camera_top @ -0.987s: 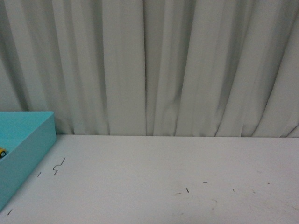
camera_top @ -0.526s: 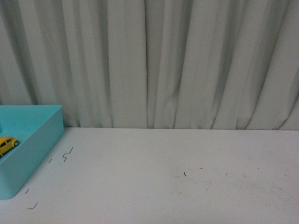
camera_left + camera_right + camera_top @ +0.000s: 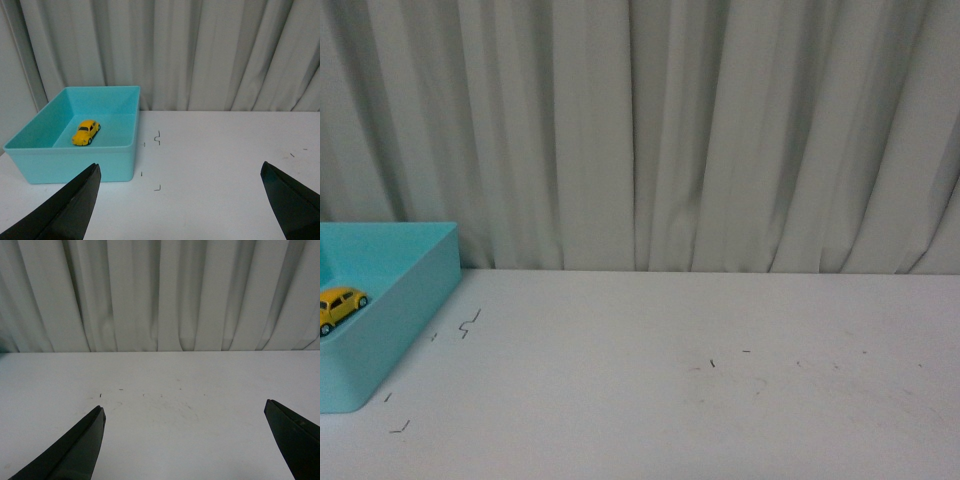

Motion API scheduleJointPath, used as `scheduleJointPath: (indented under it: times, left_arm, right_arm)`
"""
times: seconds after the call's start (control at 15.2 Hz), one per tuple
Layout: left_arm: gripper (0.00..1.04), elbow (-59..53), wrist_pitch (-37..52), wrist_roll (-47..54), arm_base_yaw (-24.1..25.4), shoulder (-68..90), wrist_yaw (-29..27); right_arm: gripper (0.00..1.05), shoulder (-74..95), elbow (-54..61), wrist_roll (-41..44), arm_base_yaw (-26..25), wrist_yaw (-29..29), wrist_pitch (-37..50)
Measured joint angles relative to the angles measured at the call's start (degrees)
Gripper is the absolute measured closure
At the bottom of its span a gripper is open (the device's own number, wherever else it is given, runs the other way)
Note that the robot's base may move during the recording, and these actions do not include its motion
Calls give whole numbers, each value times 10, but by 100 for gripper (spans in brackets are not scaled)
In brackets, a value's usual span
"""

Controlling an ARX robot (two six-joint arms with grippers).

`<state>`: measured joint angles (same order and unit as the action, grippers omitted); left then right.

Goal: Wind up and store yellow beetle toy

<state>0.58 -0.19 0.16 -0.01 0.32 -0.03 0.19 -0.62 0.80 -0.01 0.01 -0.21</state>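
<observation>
Yellow beetle toy [image 3: 86, 132] sitting inside a turquoise bin [image 3: 75, 165] at the left edge of a white tabletop [image 3: 720, 380], both tools hanging spread apart and empty

The toy car is resting on its wheels on the bin's floor, roughly in the middle, touching none of the walls; in the front view only its corner of the bin is showing, at the tabletop's left edge. The left tool [image 3: 182, 200] is hovering above the tabletop with its dark fingers [image 3: 65, 210] released wide, looking toward the bin and holding nothing. The right tool [image 3: 185, 440] is likewise hanging released over the bare middle of the tabletop, well apart from the bin. A pale pleated curtain [image 3: 650, 130] is hanging along the far edge. Small dark marks [image 3: 157, 138] are showing on the tabletop just beside the bin
</observation>
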Motion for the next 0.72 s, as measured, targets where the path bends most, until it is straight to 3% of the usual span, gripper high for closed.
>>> scheduleJointPath:
  times: [0.72]
  left_arm:
    - [7,0,0,0,0,0,0]
  right_arm:
    - [7,0,0,0,0,0,0]
